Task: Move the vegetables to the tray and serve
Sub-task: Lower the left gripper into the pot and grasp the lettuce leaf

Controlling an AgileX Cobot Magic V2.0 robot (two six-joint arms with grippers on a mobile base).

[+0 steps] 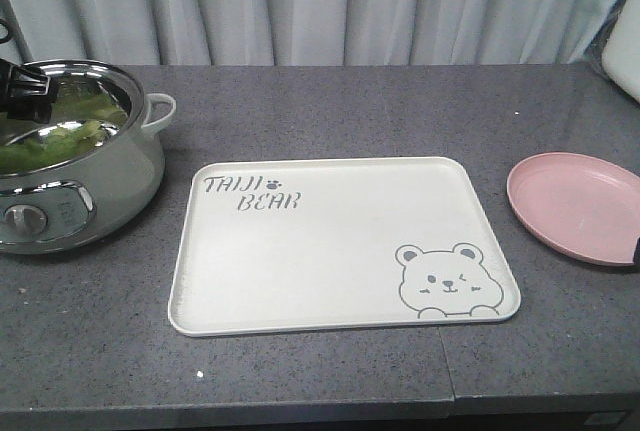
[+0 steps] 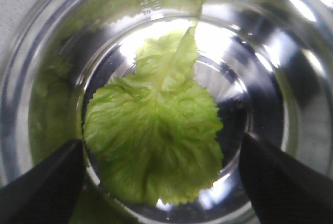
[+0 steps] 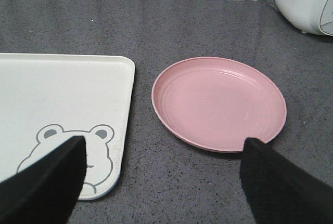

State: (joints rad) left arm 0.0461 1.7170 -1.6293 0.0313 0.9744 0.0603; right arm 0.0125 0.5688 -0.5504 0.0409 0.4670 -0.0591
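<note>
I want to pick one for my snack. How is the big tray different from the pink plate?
The tray is cream-white, the plate pink. The tray is a rounded rectangle, the plate a circle. The tray is bigger and has a bear face and lettering; the plate is plain. Both lie flat and empty on the grey counter.

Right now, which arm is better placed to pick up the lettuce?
Left. The left fingers are open right above the lettuce in the pot; the right fingers face the pink plate.
</note>
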